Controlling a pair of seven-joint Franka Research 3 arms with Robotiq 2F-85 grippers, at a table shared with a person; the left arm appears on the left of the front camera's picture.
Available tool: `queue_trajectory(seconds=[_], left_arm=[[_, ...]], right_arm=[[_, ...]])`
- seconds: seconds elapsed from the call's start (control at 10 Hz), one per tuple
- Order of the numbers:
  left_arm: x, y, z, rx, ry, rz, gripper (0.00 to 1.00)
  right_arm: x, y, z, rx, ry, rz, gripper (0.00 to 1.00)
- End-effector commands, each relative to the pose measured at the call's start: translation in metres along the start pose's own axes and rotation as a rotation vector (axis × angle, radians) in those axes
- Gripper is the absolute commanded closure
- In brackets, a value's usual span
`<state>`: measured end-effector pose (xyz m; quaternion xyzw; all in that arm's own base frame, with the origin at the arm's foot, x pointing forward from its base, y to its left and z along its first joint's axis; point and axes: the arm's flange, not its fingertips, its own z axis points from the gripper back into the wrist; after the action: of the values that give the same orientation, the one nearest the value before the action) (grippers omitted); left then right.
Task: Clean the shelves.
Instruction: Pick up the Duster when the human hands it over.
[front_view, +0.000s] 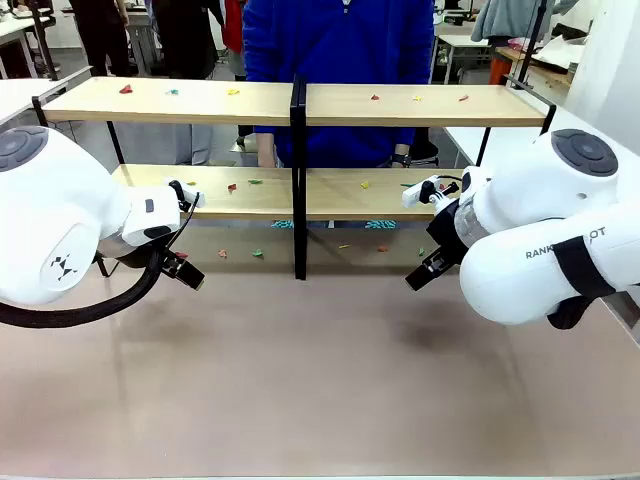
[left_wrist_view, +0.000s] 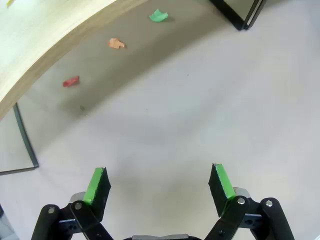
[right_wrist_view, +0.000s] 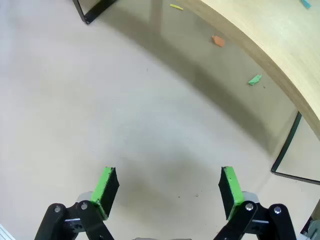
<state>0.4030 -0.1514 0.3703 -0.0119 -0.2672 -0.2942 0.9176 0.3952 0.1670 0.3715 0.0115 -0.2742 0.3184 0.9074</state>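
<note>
The shelves (front_view: 200, 101) are two long light wooden boards on a thin black frame with a black central upright (front_view: 298, 180), standing across the far half of the table. Small coloured scraps lie on both boards and on the tabletop under them. My left gripper (front_view: 186, 271) hovers low in front of the rack's left half; its jaws stand open and empty (left_wrist_view: 159, 184), with a red scrap (left_wrist_view: 71, 81), an orange scrap (left_wrist_view: 116, 43) and a green scrap (left_wrist_view: 158, 15) ahead. My right gripper (front_view: 424, 273) hangs before the right half, open and empty (right_wrist_view: 169, 185).
A person in a blue top (front_view: 340, 45) stands behind the rack. The beige tabletop (front_view: 320, 380) stretches bare toward the near edge. An orange scrap (right_wrist_view: 218, 40) and a green scrap (right_wrist_view: 255, 79) lie under the board's edge (right_wrist_view: 270, 45). A frame foot (right_wrist_view: 90, 15) stands nearby.
</note>
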Motion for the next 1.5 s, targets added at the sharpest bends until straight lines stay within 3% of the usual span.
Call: queue_trajectory(seconds=[0.0,1.4], left_arm=[[0.0001,0.0000,0.0002,0.000,-0.001,0.000,0.00],[0.0001,0.0000,0.0002,0.000,-0.001,0.000,0.00]], right_arm=[[0.0000,0.0000,0.0000,0.000,0.000,0.000,0.00],[0.0000,0.0000,0.0000,0.000,0.000,0.000,0.00]])
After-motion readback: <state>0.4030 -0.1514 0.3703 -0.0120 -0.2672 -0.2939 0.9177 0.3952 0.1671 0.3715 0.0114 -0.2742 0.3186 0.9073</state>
